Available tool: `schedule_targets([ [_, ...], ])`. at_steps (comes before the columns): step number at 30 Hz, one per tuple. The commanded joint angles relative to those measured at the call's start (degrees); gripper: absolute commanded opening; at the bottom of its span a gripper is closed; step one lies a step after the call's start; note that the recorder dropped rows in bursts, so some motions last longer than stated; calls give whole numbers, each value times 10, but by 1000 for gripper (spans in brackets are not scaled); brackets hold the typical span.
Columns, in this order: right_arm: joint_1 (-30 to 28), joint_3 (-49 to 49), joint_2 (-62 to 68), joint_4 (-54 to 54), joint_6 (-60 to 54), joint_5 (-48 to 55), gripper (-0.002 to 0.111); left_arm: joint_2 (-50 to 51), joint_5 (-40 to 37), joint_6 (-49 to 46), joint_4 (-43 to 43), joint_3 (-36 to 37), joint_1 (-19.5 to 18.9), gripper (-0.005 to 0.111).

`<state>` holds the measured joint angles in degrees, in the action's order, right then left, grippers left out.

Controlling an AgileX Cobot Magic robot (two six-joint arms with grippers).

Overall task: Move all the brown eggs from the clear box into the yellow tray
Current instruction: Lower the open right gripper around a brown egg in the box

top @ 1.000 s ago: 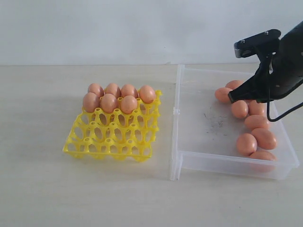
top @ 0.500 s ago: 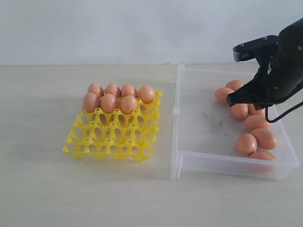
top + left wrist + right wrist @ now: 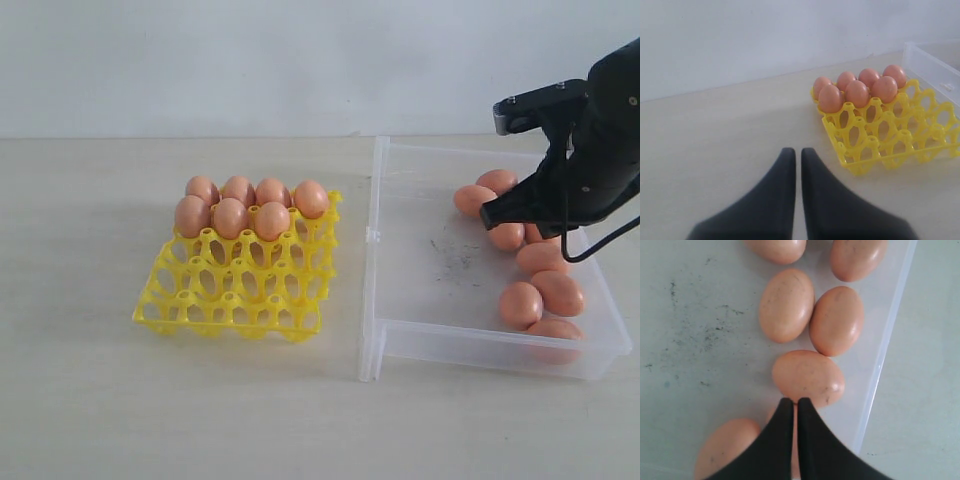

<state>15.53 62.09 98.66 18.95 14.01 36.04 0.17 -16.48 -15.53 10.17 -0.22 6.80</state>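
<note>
Several brown eggs (image 3: pixel 241 208) sit in the two far rows of the yellow tray (image 3: pixel 238 285) left of centre; they show too in the left wrist view (image 3: pixel 857 93), on the yellow tray (image 3: pixel 900 145). More brown eggs (image 3: pixel 541 258) lie along the right side of the clear box (image 3: pixel 440 260). My right gripper (image 3: pixel 492 214) hangs shut and empty over those eggs; in its wrist view the right gripper (image 3: pixel 795 401) has its tips above one egg (image 3: pixel 808 377). My left gripper (image 3: pixel 795 152) is shut and empty over bare table, short of the tray.
The box's floor (image 3: pixel 695 330) has dark smudges. Its clear right wall (image 3: pixel 885 350) runs close beside the eggs. The pale table (image 3: pixel 90 390) spreads around tray and box, and a white wall stands behind.
The right arm has shifted slightly over the eggs in the box, staying shut. Eggs, tray and box have not moved.
</note>
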Motion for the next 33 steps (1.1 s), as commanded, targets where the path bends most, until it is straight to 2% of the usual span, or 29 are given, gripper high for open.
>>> schedule_targets([
  [1,-2,3,-2,2,-10,8,0,-2,2,0,-1,2,3,4],
  [33,-2,3,-2,-7,-21,14,0,-2,2,0,-1,2,3,4],
])
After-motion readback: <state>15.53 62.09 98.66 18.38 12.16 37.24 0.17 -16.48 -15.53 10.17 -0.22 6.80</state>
